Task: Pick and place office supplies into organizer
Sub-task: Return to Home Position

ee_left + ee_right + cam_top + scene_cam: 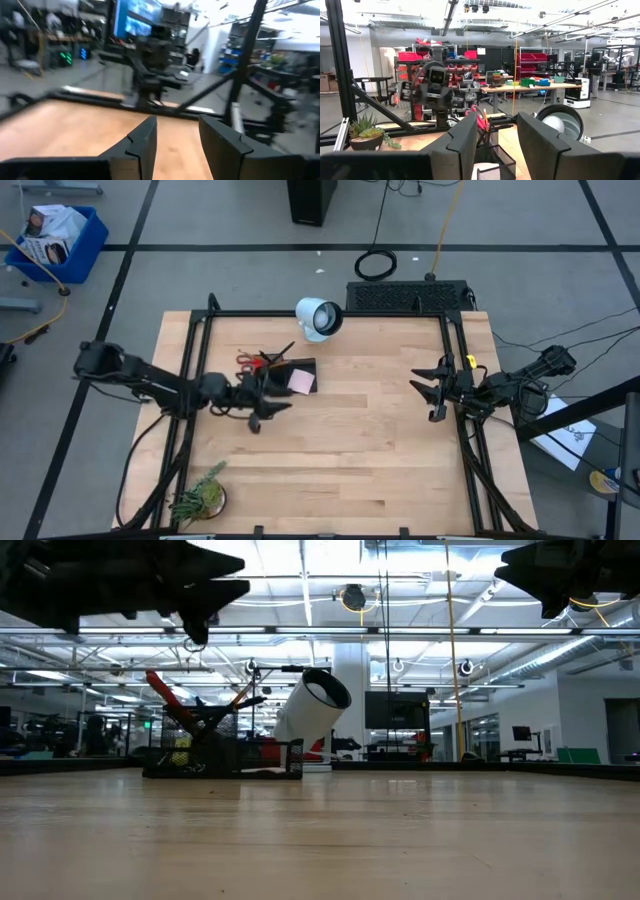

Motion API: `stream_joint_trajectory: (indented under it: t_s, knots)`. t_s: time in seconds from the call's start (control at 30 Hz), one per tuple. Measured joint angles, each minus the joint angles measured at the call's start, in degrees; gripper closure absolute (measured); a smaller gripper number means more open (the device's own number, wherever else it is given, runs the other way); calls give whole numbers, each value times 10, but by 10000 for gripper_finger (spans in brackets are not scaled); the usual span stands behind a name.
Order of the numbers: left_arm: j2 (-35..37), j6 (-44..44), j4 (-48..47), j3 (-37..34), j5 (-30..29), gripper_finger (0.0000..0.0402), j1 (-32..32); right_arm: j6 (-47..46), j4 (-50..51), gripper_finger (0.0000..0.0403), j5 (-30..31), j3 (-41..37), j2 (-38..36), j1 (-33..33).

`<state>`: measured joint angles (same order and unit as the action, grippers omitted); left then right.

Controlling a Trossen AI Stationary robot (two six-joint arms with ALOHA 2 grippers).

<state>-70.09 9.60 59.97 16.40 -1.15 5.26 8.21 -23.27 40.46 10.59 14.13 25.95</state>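
We see our left gripper [272, 402] just beside the organizer [305, 363], fingers parted and empty; the right gripper [425, 392] hovers well apart, likewise spread, holding nothing.

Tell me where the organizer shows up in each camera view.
High view: organizer left of centre, just below the lamp.
Low view: left of centre, lamp beside it.
Left wrist view: not in it.
Right wrist view: just past the right gripper, lamp beside it.
Shared landmark: the white lamp.
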Motion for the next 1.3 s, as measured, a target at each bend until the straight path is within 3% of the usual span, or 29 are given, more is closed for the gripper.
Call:
stream_joint_trajectory:
  t_s: [0.2, 0.37, 0.47, 0.63, 0.77, 0.87, 0.97, 1.17, 1.3]
  knots:
    - [22, 56, -49, 0, 25, 251, 82, 0, 0, 273, 0, 0, 0, 0]
    - [27, 0, -56, 0, 56, 254, 175, 0, 0, 273, 0, 0, 0, 0]
    - [57, -9, -59, 0, -73, 252, 229, 0, 0, 273, 0, 0, 0, 0]
    - [127, -12, -182, 0, -282, 254, 294, 0, -4, 273, 0, 0, 0, 0]
    - [185, 0, -249, 0, -324, 252, 314, -31, -36, 273, -4, 0, 0, 0]
    - [221, -19, -268, 0, -347, 254, 322, -91, -57, 273, -62, -1, 17, -5]
    - [253, -52, -271, 0, -362, 253, 324, -148, -110, 273, -148, -25, 68, -13]
    - [325, -82, -306, 0, -350, 254, 337, -358, -233, 279, -141, -57, 250, -38]
    - [342, -82, -329, 0, -370, 254, 348, -404, -323, 295, -110, -39, 392, -61]
